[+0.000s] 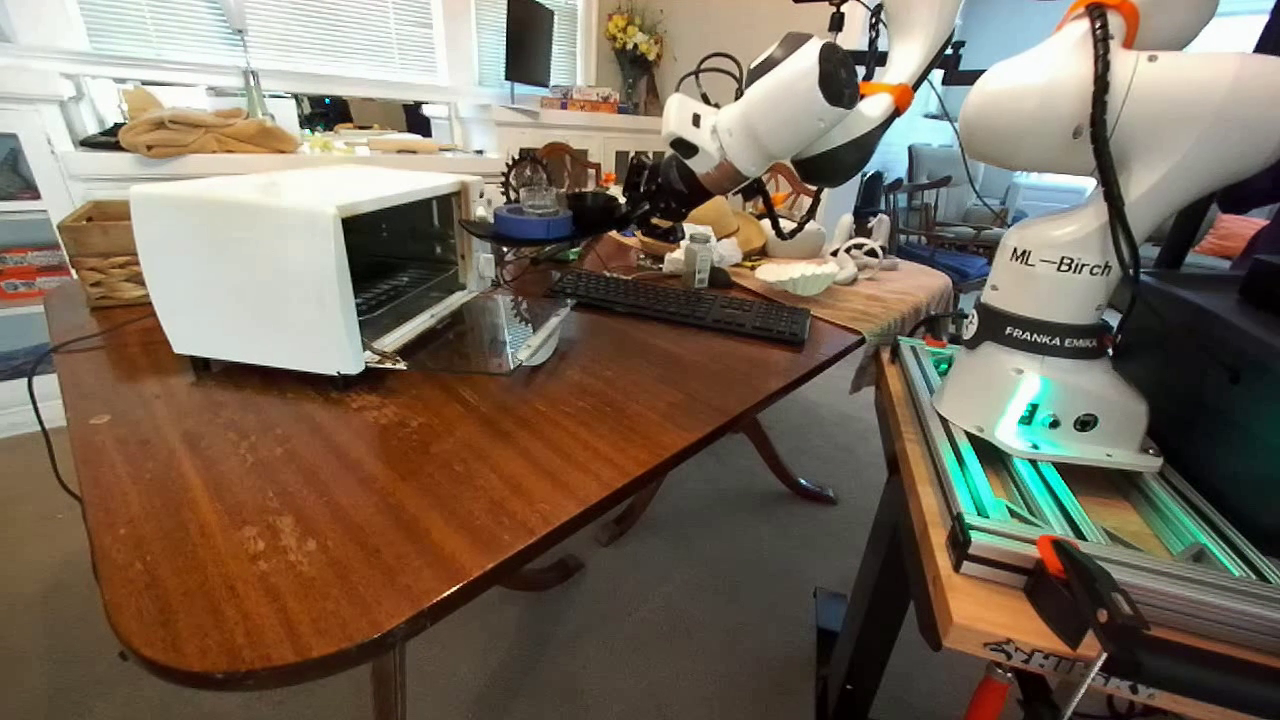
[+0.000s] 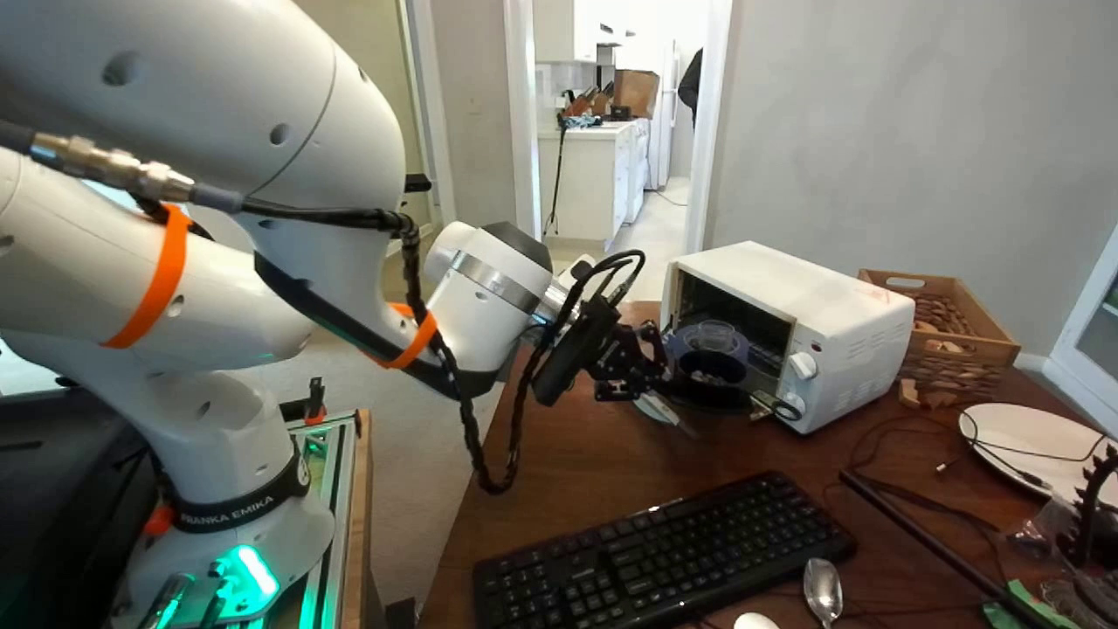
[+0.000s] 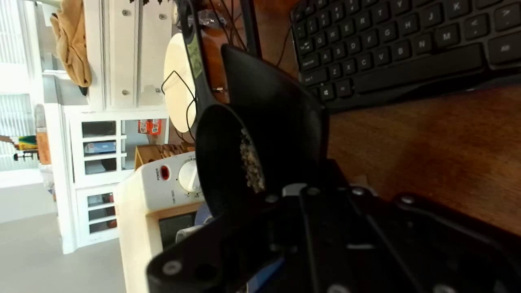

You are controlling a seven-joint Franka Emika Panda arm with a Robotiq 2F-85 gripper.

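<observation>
My gripper is pinched firmly on the edge of a shallow black tray, which hangs in the air with its load out beyond the grip. Closest to me on it sits a black scoop with crumbly bits in its bowl; just past that is a blue tape roll with a clear glass on or in it, I can't tell which. I judge this to be careful carrying: with only one edge clamped, I'd want slow, even wrist moves and a level tray, so the glass doesn't slide and nothing spills. The scoop's handle juts past the tray, so I'd allow for it in any swing.

Next out is the white toaster oven, its glass door folded down. The tray is up near the opening; whether its rim has crossed I can't make out, so I'd watch for knocks there. Farther along the wooden bench lie a keyboard and a white plate, with a wicker basket past the oven.
</observation>
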